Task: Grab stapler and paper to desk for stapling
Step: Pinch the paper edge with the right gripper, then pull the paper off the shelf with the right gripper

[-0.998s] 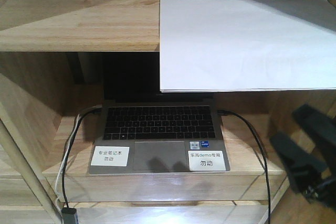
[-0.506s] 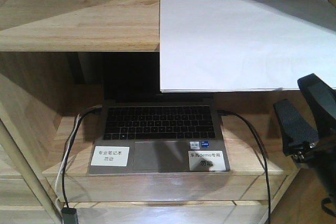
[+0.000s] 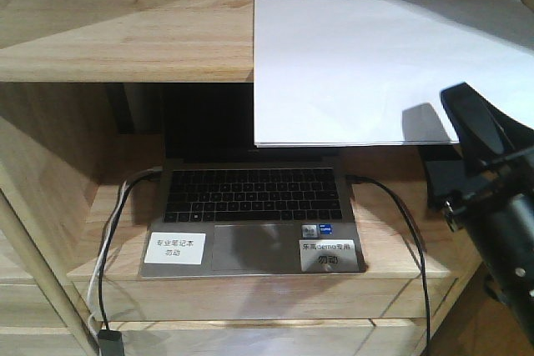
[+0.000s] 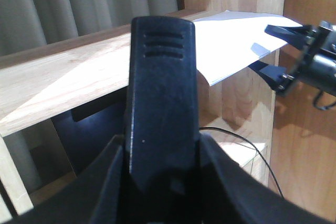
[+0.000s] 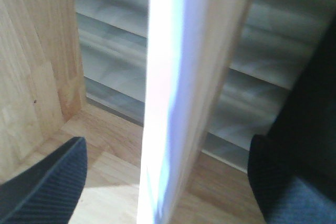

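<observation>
— Pale wooden shelving (image 3: 125, 39), upper shelf: paper (image 3: 367, 64) lies flat at the right end. Its near edge overhangs the shelf's front edge, above a laptop (image 3: 250, 198) on the lower shelf.
— Right gripper (image 3: 440, 137)?
— Fingers apart, one above and one below the paper's overhanging near-right corner. Both pads stand clear of the sheet in the wrist view.
— Left gripper (image 4: 163, 77)?
— One black finger fills its wrist view; the fingers are together.

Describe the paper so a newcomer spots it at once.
On the pale wooden shelving, upper shelf, right side, the paper lies flat, overhanging the edge above the laptop. It is large, blank and white, unlike the laptop's small printed stickers.
</observation>
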Available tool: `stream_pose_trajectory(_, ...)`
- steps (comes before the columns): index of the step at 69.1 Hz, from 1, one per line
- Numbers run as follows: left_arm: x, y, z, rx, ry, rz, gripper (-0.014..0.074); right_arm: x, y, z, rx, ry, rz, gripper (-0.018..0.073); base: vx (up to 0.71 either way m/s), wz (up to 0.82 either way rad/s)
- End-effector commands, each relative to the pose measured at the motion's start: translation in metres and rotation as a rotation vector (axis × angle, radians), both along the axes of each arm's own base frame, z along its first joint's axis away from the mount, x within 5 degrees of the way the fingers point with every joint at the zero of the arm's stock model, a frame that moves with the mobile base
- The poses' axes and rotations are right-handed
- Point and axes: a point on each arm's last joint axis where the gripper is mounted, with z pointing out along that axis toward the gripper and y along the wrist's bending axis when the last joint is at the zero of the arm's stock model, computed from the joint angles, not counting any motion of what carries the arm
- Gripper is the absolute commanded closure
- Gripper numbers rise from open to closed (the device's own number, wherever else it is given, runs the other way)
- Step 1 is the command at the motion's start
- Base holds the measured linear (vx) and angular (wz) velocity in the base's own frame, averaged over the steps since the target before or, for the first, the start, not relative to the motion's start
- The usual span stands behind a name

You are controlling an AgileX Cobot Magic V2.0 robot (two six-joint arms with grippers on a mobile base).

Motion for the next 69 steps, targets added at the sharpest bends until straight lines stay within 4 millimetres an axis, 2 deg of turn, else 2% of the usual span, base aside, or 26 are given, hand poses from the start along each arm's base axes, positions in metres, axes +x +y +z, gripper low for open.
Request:
stream_pose_trajectory(1, 0.000, 0.000, 0.018, -0.088, -0.104, -0.007, 0.0603, 0.001, 0.000, 0.026, 0.064, -0.188, -0.026, -0.0031, 0.00, 0.00)
stream_pose_trajectory(14, 0.000, 0.000, 0.018, -0.088, -0.104, -0.007, 0.0603, 0.010, 0.006, 0.036, 0.070, -0.210, -0.034, -0.0031, 0.00, 0.00)
stream_pose_trajectory(29, 0.000, 0.000, 0.018, -0.088, -0.104, -0.007, 0.0603, 0.010, 0.006, 0.035, 0.065, -0.205, -0.036, -0.0008, 0.00, 0.00)
stream_pose_trajectory(36, 0.000, 0.000, 0.018, -0.088, -0.104, -0.007, 0.0603, 0.011, 0.006, 0.035, 0.067, -0.204, -0.038, 0.0069, 0.00, 0.00)
stream_pose_trajectory(41, 0.000, 0.000, 0.018, -0.088, -0.104, -0.007, 0.0603, 0.011, 0.005, 0.035, 0.073, -0.199, -0.046, 0.0159, 0.00, 0.00)
stream_pose_trajectory(59, 0.000, 0.000, 0.018, -0.088, -0.104, -0.007, 0.0603, 0.012, 0.004, 0.034, 0.079, -0.192, -0.061, 0.0578, 0.00, 0.00)
stream_pose_trajectory(69, 0.000, 0.000, 0.018, -0.088, -0.104, -0.007, 0.0603, 0.011, 0.003, 0.036, 0.082, -0.199, -0.059, 0.0571, 0.00, 0.00)
